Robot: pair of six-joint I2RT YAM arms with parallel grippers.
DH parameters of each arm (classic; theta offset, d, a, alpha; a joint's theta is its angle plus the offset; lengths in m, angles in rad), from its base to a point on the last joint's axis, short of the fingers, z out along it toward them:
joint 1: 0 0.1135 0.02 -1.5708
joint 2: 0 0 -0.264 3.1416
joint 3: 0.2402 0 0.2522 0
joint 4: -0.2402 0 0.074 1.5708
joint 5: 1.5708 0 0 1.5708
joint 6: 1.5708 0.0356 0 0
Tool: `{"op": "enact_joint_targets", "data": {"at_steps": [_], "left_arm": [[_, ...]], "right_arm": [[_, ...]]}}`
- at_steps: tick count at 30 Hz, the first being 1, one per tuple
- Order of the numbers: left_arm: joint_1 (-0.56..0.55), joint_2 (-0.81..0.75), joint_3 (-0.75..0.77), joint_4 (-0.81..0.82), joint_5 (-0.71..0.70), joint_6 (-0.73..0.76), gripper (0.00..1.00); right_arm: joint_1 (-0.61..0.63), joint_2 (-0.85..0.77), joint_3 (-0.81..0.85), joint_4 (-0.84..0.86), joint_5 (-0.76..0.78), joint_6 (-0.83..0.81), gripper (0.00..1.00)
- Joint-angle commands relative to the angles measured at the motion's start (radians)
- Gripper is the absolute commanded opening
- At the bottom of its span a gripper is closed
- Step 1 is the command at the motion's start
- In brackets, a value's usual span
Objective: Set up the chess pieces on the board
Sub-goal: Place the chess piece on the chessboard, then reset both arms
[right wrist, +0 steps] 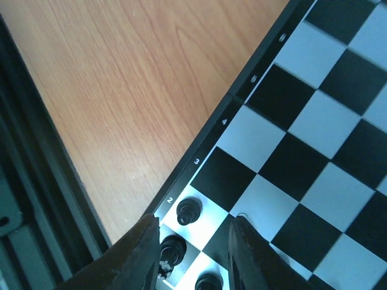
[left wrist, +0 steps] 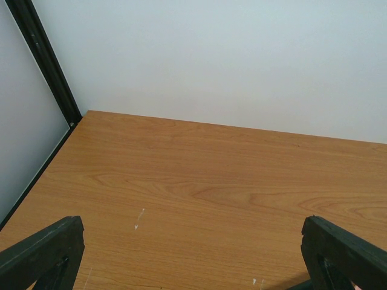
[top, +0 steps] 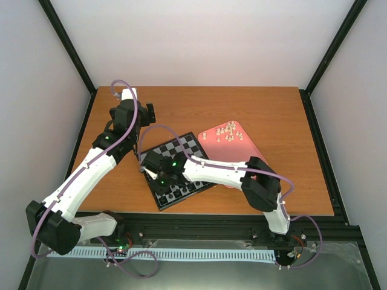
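Black chess pieces [right wrist: 188, 210] on a numbered board [right wrist: 314, 121], right jaws released over its corner.
White numerals 2, 3 and 4 read clearly along the board's black border; those further along are blurred. Three black chess pieces stand on the squares by the 2. One is between the right jaws, which stand parted and clamp nothing. Cream chess pieces [top: 228, 132] lie on a pink tray [top: 239, 148] just beside the board. The left jaws gape wide with nothing between them, over a wood-grain table [left wrist: 211, 181] that meets a white wall [left wrist: 211, 60] and a black frame post [left wrist: 45, 60].
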Motion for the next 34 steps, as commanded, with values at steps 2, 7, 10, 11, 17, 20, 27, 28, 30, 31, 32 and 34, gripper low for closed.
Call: {"op": "enact_joint_targets", "data": {"at_steps": [2,7,10,11,17,20,27,28,30,31,32,34], "left_arm": [[-0.009,-0.002,0.011,0.016,0.000,0.002,1.00],[-0.009,0.007,0.015,0.013,0.001,-0.001,1.00],[-0.009,0.014,0.022,0.007,-0.006,-0.001,1.00],[-0.009,0.016,0.024,0.005,-0.009,-0.001,1.00],[-0.009,0.027,0.029,-0.004,-0.041,-0.001,1.00],[-0.009,0.040,0.032,-0.008,-0.058,-0.001,1.00],[-0.009,0.078,0.040,-0.001,-0.039,-0.006,1.00],[-0.009,0.080,0.038,0.002,-0.037,-0.007,1.00],[-0.009,0.080,0.034,0.009,-0.034,-0.007,1.00],[-0.009,0.080,0.032,0.011,-0.035,-0.007,1.00],[-0.009,0.082,0.031,0.012,-0.038,-0.007,1.00],[-0.008,0.084,0.031,0.012,-0.040,-0.006,1.00]], "right_arm": [[0.004,-0.107,-0.013,0.009,0.077,-0.014,0.37],[-0.007,-0.205,-0.068,0.019,0.199,-0.008,0.92],[-0.048,-0.272,-0.121,0.035,0.224,0.017,1.00],[-0.068,-0.299,-0.148,0.046,0.240,0.025,1.00],[-0.256,-0.484,-0.372,0.120,0.335,0.098,1.00],[-0.357,-0.586,-0.490,0.140,0.366,0.129,1.00],[-0.435,-0.727,-0.614,0.180,0.473,0.152,1.00],[-0.439,-0.726,-0.619,0.178,0.485,0.155,1.00],[-0.460,-0.712,-0.622,0.169,0.487,0.163,1.00],[-0.472,-0.701,-0.621,0.164,0.476,0.169,1.00],[-0.480,-0.688,-0.620,0.162,0.467,0.169,1.00],[-0.483,-0.667,-0.624,0.170,0.462,0.169,1.00]]}}
